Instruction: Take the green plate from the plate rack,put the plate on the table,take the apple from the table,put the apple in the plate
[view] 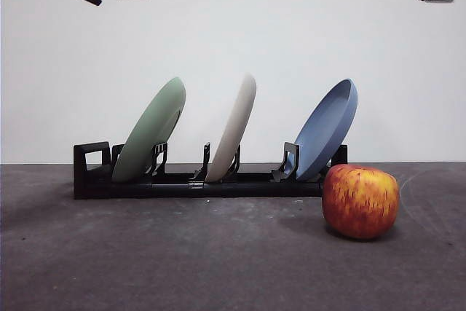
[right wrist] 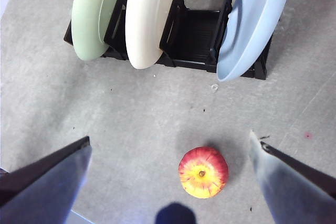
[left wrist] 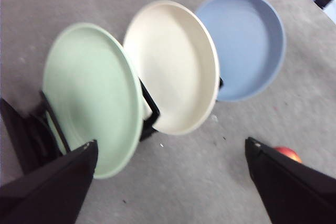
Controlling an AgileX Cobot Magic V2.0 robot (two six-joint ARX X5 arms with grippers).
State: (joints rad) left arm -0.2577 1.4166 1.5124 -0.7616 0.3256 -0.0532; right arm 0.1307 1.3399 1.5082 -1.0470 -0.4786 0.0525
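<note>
green plate (view: 151, 130) looks stiff and slick, so pinch its top rim (leaning in the rack (view: 91, 172)); both grippers hang open.

plates x3: green plate (view: 149, 130), cream (view: 233, 130), blue (view: 328, 129) | apple (view: 360, 201) x1 | plate rack (view: 91, 169) x1

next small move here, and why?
Probably lower the left gripper toward the green plate. That plate stands in the end slot of the plate rack, leaning, untouched, and the left wrist view shows the open jaws above it. The apple sits on the table below the open right gripper, but it goes second.
</note>
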